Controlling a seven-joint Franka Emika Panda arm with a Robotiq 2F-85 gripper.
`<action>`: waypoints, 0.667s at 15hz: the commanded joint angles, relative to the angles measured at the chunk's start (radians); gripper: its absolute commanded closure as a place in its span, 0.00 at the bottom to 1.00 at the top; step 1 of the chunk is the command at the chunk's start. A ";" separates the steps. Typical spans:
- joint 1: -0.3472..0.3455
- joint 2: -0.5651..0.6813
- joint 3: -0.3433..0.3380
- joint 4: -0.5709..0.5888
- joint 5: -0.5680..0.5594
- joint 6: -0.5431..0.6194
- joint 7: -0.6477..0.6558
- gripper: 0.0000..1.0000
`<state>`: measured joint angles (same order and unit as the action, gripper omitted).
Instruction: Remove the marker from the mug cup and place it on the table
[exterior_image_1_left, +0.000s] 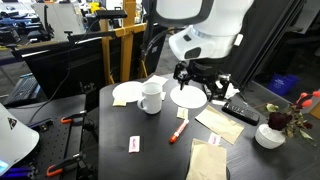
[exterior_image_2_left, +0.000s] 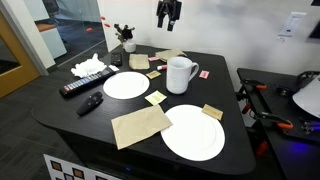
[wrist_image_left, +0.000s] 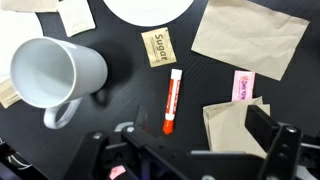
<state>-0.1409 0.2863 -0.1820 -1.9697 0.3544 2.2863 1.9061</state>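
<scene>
The red-orange marker (wrist_image_left: 172, 100) lies flat on the dark table (wrist_image_left: 130, 100), to the right of the white mug cup (wrist_image_left: 55, 72) and apart from it. The mug is empty and appears to stand upright. In an exterior view the marker (exterior_image_1_left: 178, 131) lies in front of the mug (exterior_image_1_left: 151, 97). In an exterior view the mug (exterior_image_2_left: 181, 74) shows and the marker lies just beside it. My gripper (wrist_image_left: 195, 150) is open and empty, raised above the table (exterior_image_1_left: 150, 140). It shows in both exterior views (exterior_image_1_left: 200, 85) (exterior_image_2_left: 168, 14).
Two white plates (exterior_image_2_left: 126, 85) (exterior_image_2_left: 193, 132), brown napkins (wrist_image_left: 248, 40) (exterior_image_2_left: 140, 125), a sugar packet (wrist_image_left: 157, 46) and a pink packet (wrist_image_left: 243, 85) lie around the mug. A remote (exterior_image_2_left: 82, 86) and a small white bowl (exterior_image_1_left: 269, 136) sit near the table edges.
</scene>
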 joint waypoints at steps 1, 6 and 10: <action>0.008 -0.159 -0.004 -0.111 -0.027 0.017 -0.003 0.00; 0.002 -0.290 0.006 -0.187 -0.053 0.022 -0.002 0.00; -0.006 -0.265 0.009 -0.155 -0.040 -0.003 0.000 0.00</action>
<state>-0.1398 0.0209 -0.1786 -2.1277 0.3150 2.2873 1.9058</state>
